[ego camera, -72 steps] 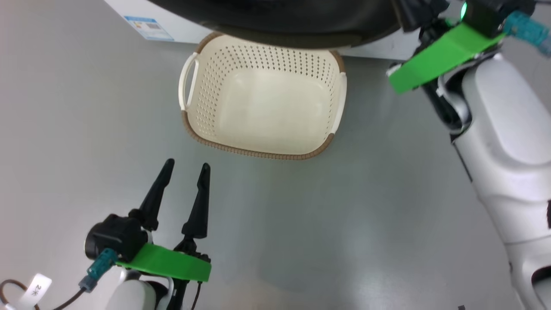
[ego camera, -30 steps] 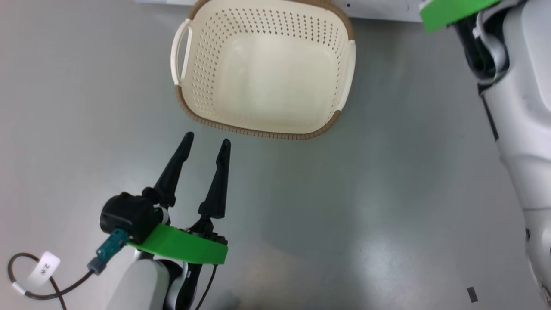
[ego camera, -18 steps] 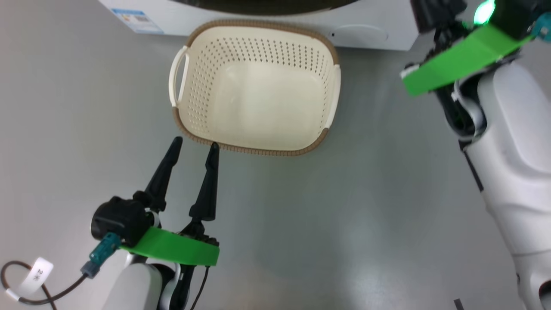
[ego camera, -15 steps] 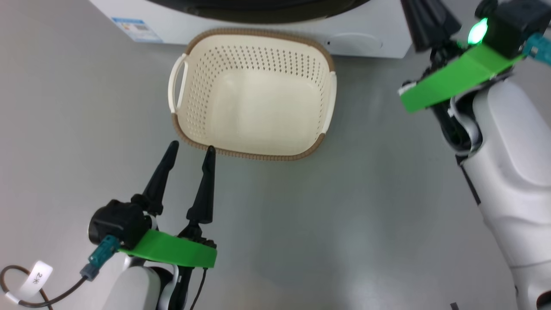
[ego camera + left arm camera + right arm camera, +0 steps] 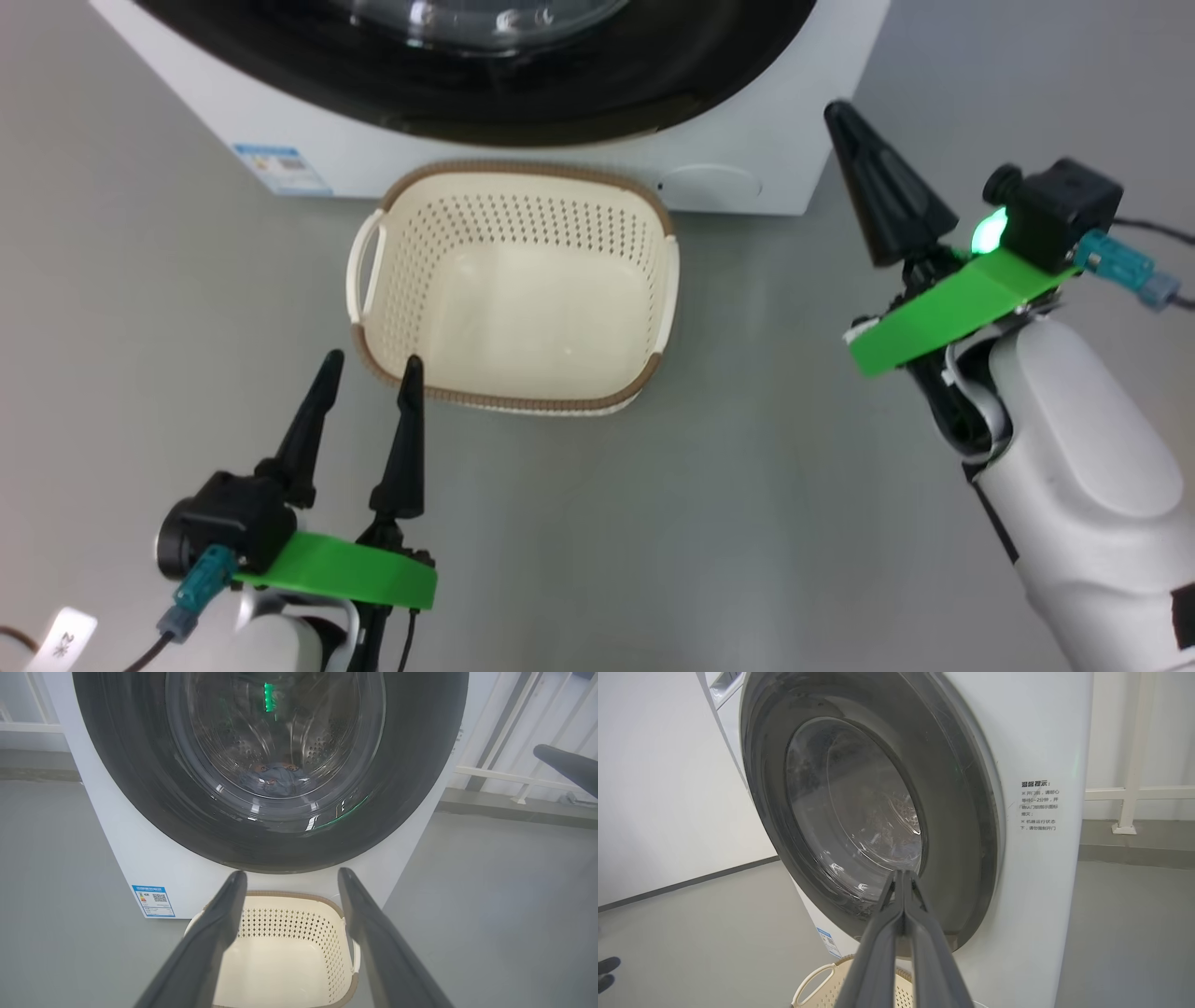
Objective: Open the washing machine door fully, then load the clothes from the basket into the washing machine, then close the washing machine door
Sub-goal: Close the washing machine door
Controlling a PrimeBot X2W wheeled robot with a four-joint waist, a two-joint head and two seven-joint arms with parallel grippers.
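Sitting shut against the white washing machine [image 5: 747, 140], the glossy black washing machine door [image 5: 859, 812] bulges its clear glass bowl, blue clothes [image 5: 275, 778] dim behind it. Cream perforated basket [image 5: 523, 308], brown rim, on the floor just before the machine. On the left gripper [image 5: 372, 357] 2 fingers spread wide, empty; on the right gripper [image 5: 837, 112] fingers pressed together, holding nothing.

This looks like a bare test room or a lab, not a home laundry. The floor [image 5: 766, 523] is smooth and grey, the wall [image 5: 654, 765] plain white, and a white railing [image 5: 1134, 794] runs along one side. A washing machine [image 5: 1041, 732] stands free on the open floor, with a small plastic basket [image 5: 523, 167] just before it.
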